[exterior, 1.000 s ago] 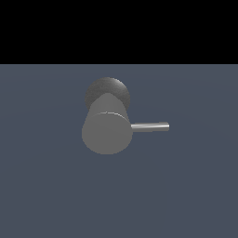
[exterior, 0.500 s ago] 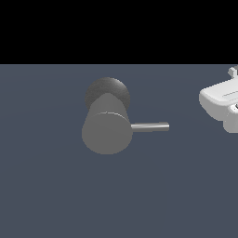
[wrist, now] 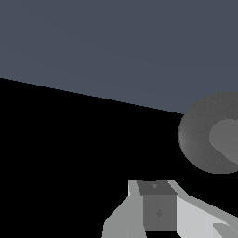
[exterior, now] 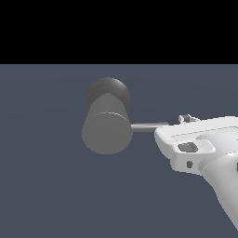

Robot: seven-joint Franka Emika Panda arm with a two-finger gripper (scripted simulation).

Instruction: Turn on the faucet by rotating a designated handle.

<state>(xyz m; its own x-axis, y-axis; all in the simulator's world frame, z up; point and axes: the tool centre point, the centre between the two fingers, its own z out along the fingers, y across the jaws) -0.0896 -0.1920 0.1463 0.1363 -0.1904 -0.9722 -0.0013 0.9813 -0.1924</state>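
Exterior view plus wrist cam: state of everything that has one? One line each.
faucet: intact grey cylinder on its darker base, flat end toward the exterior camera.
handle: juts level toward the exterior view's right; its far end is hidden behind the gripper, contact unclear.
gripper: at the handle's tip; fingers mostly hidden, so open or shut can't be told.

The white arm reaches in from the exterior view's right — tool (exterior: 185, 119) mostly hidden.
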